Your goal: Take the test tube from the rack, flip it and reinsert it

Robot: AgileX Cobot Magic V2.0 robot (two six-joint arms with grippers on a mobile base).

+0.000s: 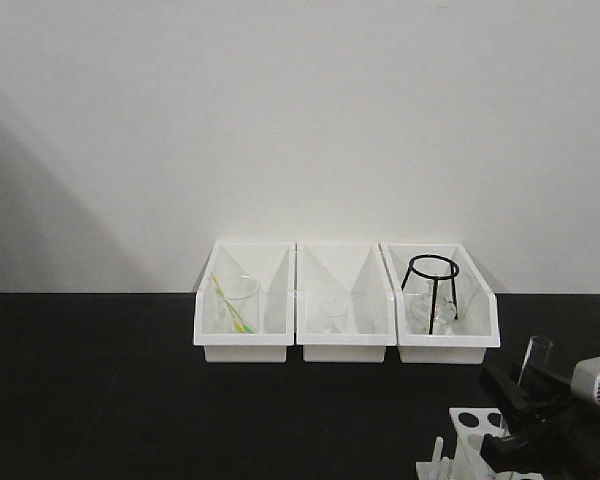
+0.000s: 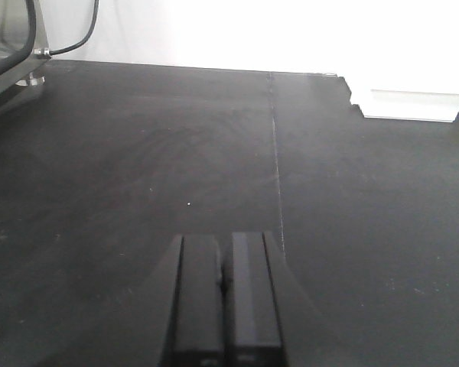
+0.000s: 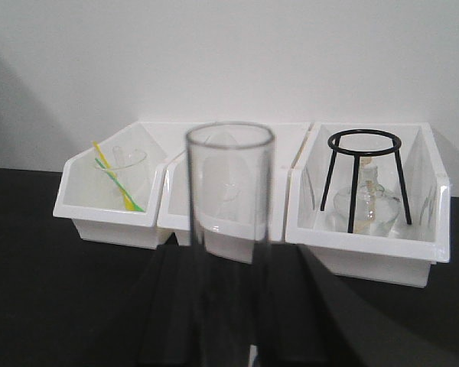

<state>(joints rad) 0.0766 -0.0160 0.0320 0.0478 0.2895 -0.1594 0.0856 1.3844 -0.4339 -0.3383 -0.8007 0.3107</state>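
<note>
Well, the right hand [image 3: 231, 325] pinches the tube [image 3: 229, 191] by the rack [image 1: 477, 422]; slick glass could slip mid-flip; the left hand [image 2: 226, 306] is pressed together.

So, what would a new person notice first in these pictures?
Most likely the clear glass test tube, upright with its open end up, held in the right hand and filling the middle of the right wrist view. Behind it, three white open-front plastic bins stand in a row against the white wall, and a black metal tripod stand stands in the rightmost one.
</note>
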